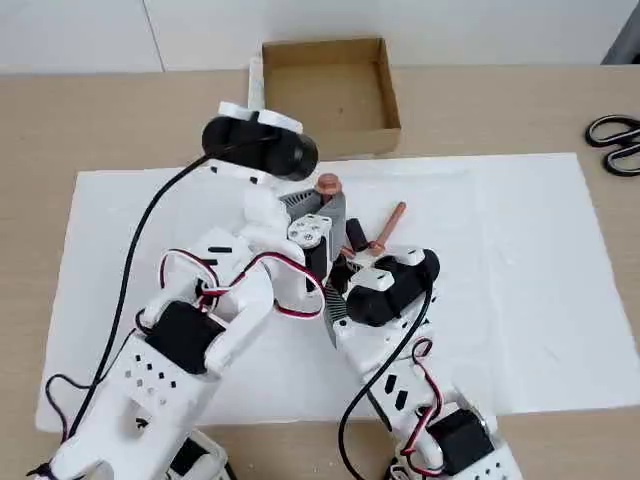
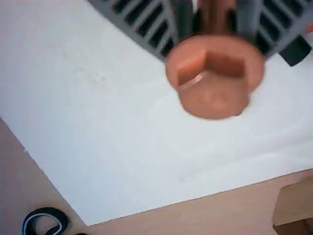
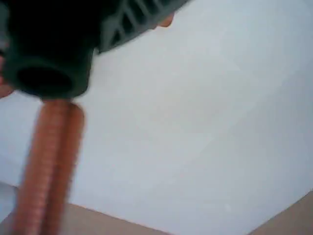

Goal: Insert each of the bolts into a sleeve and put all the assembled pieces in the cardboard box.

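Bolt [image 2: 215, 76] looms at lens, my left claw [image 2: 214, 22] clamped on its shaft. Right claw [image 1: 358, 255] clamped on dark sleeve [image 3: 46, 73], 2nd bolt [image 3: 49, 161] just beside. Box [image 1: 388, 90] holds 0 pieces; my read: joining and boxing all ahead.

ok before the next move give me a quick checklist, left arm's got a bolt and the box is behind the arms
1. Grip on the first bolt: ok, its shaft sits between the left gripper's grey fingers.
2. Second bolt seated in the dark sleeve: cannot tell; its thread runs out by the sleeve's mouth at the right gripper.
3. Room between the arms: not ok, both grippers crowd together over the white sheet.
4. Cardboard box ready: ok, open-topped, nothing visible inside.
5. Scissors out of the way: ok, at the table's edge, off the sheet.
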You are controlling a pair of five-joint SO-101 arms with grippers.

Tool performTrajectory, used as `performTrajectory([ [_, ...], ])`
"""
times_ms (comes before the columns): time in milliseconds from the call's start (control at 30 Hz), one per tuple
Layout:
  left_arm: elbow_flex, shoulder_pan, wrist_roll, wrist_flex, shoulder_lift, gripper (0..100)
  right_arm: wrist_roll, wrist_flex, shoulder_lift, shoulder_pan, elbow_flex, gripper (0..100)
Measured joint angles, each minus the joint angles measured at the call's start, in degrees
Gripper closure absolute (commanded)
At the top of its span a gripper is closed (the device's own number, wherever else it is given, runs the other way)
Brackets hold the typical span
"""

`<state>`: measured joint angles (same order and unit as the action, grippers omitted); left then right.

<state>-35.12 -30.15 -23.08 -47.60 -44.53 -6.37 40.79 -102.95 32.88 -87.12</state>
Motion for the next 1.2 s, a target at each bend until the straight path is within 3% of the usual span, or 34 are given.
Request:
performTrajectory([
  [500,-6.0,0.1,0.0,6.9,-0.6,99,0.0,0.0,0.0,0.0,-0.1,99.2],
  [1200,-6.0,0.3,-1.5,4.7,-1.1,99,0.0,0.0,0.0,0.0,-0.4,99.2],
])
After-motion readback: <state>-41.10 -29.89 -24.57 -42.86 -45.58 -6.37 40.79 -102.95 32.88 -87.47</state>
